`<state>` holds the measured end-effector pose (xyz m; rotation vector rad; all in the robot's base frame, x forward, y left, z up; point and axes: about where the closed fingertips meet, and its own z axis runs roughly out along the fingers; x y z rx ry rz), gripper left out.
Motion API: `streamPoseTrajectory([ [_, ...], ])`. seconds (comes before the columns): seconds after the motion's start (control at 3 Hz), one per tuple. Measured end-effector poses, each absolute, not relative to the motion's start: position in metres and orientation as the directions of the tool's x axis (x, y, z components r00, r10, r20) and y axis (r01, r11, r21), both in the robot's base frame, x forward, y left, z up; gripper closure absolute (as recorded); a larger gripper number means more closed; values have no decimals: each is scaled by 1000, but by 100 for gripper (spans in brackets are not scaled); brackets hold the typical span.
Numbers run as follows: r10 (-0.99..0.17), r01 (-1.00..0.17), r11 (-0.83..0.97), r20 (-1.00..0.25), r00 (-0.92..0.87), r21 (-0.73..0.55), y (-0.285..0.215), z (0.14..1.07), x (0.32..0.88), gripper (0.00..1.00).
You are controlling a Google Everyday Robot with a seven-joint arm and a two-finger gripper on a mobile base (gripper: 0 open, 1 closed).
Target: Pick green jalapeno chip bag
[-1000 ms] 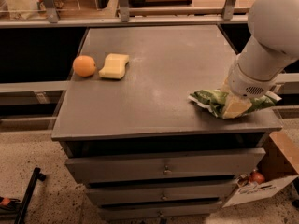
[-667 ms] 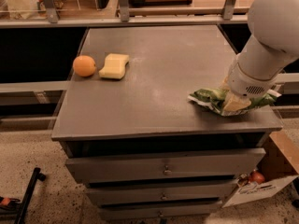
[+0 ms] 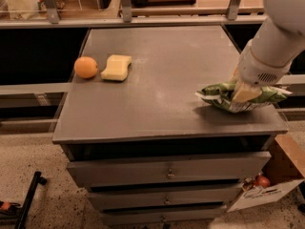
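Note:
The green jalapeno chip bag [image 3: 217,95] is a wrinkly, shiny green bag with white patches at the right front of the grey cabinet top [image 3: 162,89]. My gripper [image 3: 245,93] comes down from the upper right on the white arm and is shut on the middle of the bag. The bag sits slightly above the surface, with a shadow under it. Its right end sticks out past the gripper near the top's right edge.
An orange fruit [image 3: 86,67] and a yellow sponge [image 3: 117,67] lie at the left of the top. Drawers [image 3: 167,173] are below the front edge. A cardboard box [image 3: 267,190] stands on the floor at lower right. A railing [image 3: 143,13] runs behind.
The arm has shifted up and to the right. The bag has risen slightly with the gripper and now casts a shadow on the top.

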<state>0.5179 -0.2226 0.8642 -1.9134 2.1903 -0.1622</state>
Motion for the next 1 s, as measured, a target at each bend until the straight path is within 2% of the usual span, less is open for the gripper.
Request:
streamPoseTrajectory([
  [0.33,-981,-946,165,-141,-130,-278,-235,913,540,100],
  [0.67,-971,-957,160,-215,-107,-244,-246,936,550,100],
  [1.0,-962,-944,166,-256,-92,-284,-244,965,556,100],
])
